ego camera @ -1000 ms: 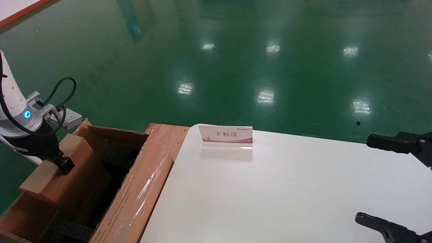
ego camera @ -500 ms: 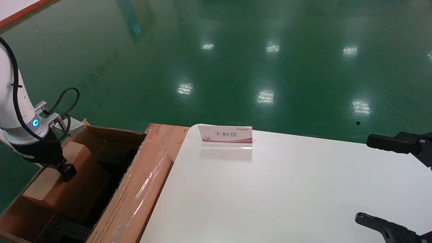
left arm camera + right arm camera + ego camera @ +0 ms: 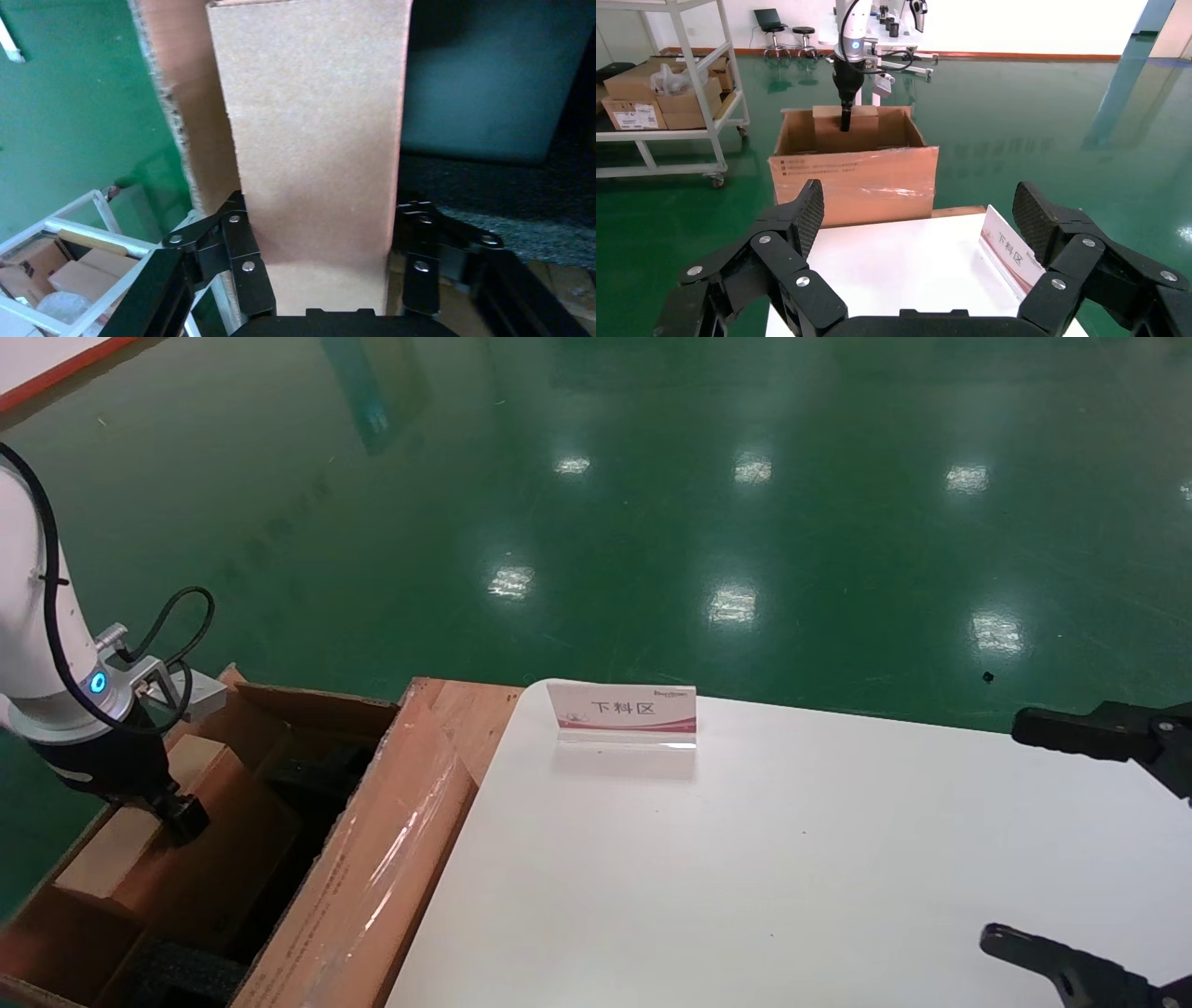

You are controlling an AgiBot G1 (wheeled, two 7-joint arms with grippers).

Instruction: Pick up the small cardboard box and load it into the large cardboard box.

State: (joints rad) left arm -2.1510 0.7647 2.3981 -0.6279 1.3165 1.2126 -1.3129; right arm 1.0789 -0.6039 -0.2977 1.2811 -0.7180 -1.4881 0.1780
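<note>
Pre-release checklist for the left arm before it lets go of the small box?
1. Grip: left gripper shut on the small cardboard box, fingers on both side faces: ok.
2. Box position: inside the large cardboard box, along its left wall: ok.
3. Box seated on the black foam lining: cannot tell, lower end hidden.
4. Box attitude: leans along the wall, not flat: not ok for a drop.
5. Right gripper open, over the white table, away from the carton: ok.

We see a white table [image 3: 745,859] with a white-and-red sign card [image 3: 622,710] standing near its far edge — glossy green floor [image 3: 652,505] beyond. Off to one side stands a white shelf cart [image 3: 680,133] holding cardboard boxes [image 3: 649,95] — some labelled.
</note>
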